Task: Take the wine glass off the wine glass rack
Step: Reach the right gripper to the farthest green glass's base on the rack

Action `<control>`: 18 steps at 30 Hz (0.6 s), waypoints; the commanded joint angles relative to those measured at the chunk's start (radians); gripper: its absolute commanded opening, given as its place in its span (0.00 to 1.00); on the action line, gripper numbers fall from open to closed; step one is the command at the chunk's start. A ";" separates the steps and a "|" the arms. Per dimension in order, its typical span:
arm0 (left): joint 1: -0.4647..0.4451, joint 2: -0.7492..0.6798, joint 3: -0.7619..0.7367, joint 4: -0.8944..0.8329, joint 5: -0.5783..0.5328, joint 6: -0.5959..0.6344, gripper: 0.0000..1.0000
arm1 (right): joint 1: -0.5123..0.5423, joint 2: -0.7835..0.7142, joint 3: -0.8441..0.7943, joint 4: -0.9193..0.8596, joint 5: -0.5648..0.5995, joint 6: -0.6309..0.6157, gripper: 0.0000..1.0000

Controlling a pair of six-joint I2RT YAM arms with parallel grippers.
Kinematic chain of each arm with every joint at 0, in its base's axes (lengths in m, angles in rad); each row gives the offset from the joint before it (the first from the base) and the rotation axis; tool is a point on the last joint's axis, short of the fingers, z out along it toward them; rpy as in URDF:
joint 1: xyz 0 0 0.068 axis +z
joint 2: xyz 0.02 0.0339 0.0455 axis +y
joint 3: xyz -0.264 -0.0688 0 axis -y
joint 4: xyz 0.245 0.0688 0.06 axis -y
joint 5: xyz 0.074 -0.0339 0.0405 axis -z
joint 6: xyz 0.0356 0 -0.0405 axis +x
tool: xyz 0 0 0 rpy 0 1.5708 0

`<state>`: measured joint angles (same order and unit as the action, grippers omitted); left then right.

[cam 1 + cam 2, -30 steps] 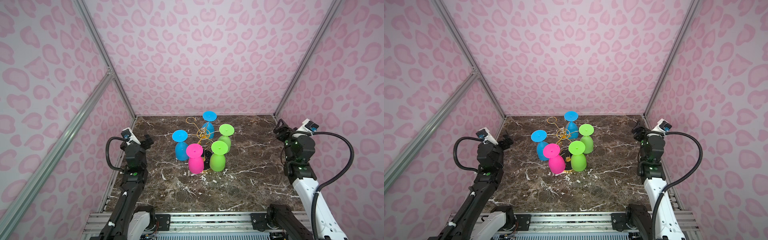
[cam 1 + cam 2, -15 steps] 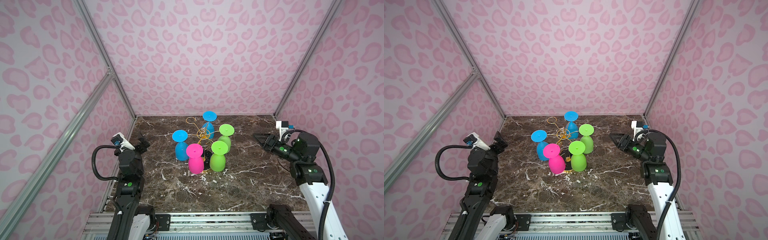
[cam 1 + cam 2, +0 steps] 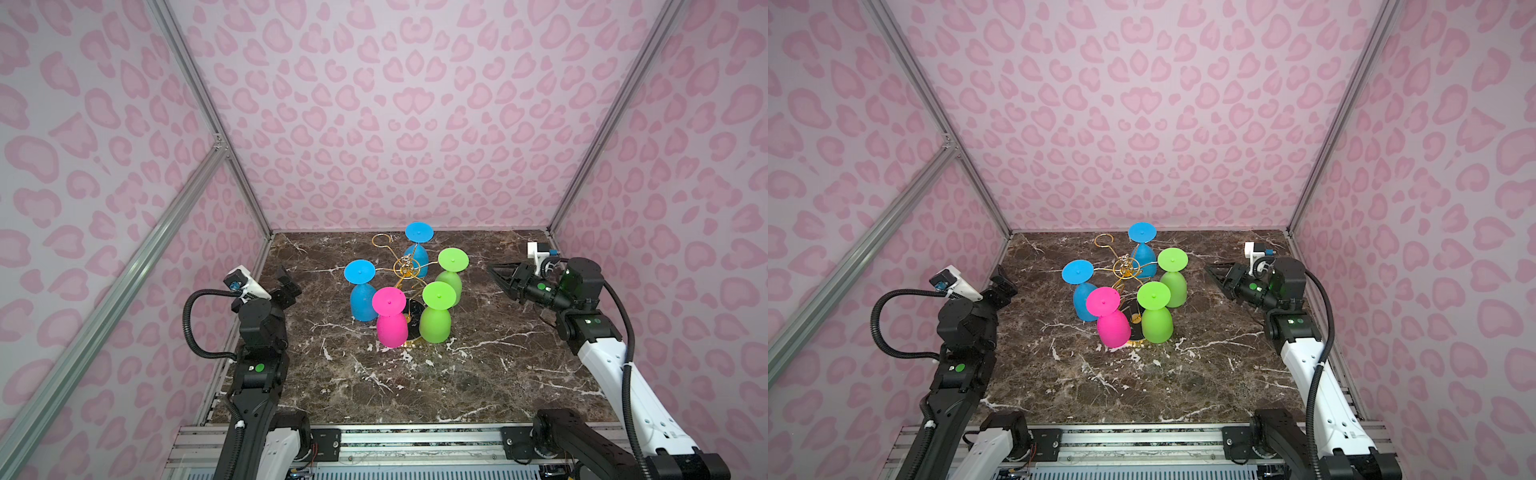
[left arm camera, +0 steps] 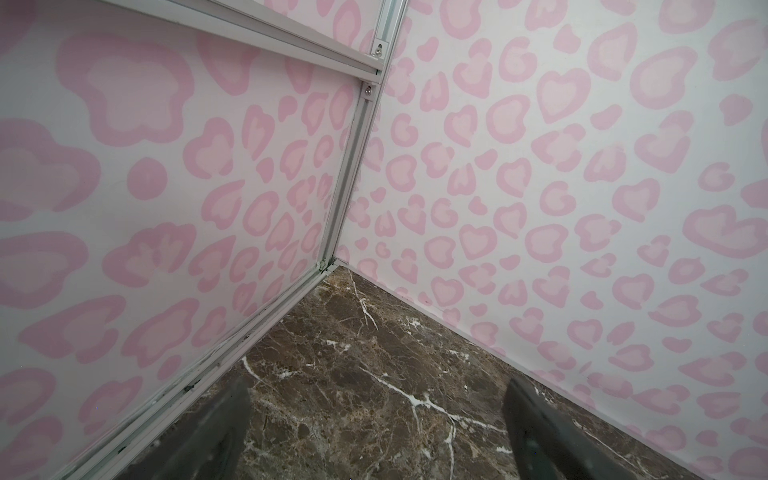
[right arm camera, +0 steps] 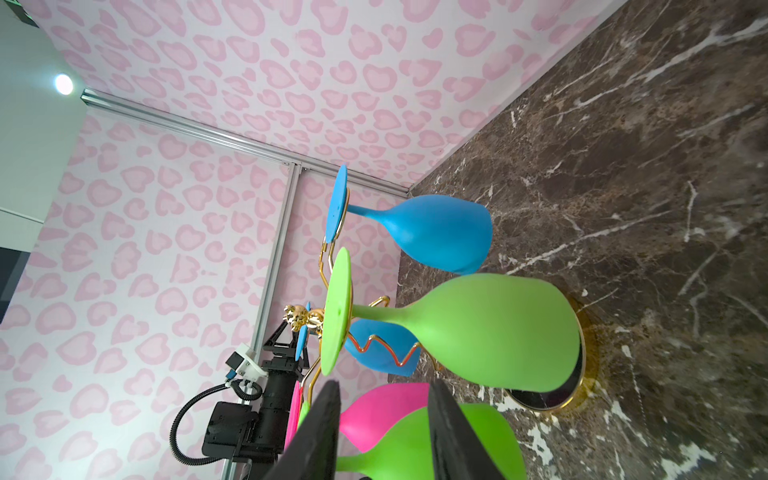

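Near the tabletop's left edge, the left gripper [image 3: 288,280] is held with jaws spread wide and empty. Toward the middle of the tabletop, the wine glass rack [image 3: 409,266] is hung with five inverted wine glasses [image 3: 435,324]. Near the right edge, the right gripper [image 3: 493,269] is pointed at them, jaws narrowly parted, nothing gripped.

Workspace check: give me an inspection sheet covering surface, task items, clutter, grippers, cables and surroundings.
Surface: dark marble tabletop.
Job's things: wine glass rack upright mid-table; five glasses hang upside down: two blue, two green, one pink; one loop empty.
Clutter: nothing seen.
Grippers: left gripper open, empty, by the left wall; right gripper jaws apart, empty, aimed at the rack.
Cables: black hose loops at each wrist.
Surroundings: pink heart-print walls, aluminium frame.
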<state>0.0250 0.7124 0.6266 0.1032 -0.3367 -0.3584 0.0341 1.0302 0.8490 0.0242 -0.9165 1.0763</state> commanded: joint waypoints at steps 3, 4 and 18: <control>0.001 0.008 0.016 -0.005 0.015 -0.010 0.96 | 0.041 0.078 0.029 0.172 -0.020 0.056 0.32; 0.002 0.009 0.016 -0.005 0.010 -0.011 0.96 | 0.050 0.092 0.038 0.182 -0.016 0.058 0.32; 0.001 -0.022 0.020 -0.037 -0.010 -0.014 0.96 | 0.123 0.238 0.120 0.250 -0.030 0.096 0.25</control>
<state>0.0250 0.6941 0.6376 0.0704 -0.3336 -0.3653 0.1455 1.2579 0.9619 0.2302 -0.9314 1.1648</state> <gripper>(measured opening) 0.963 0.251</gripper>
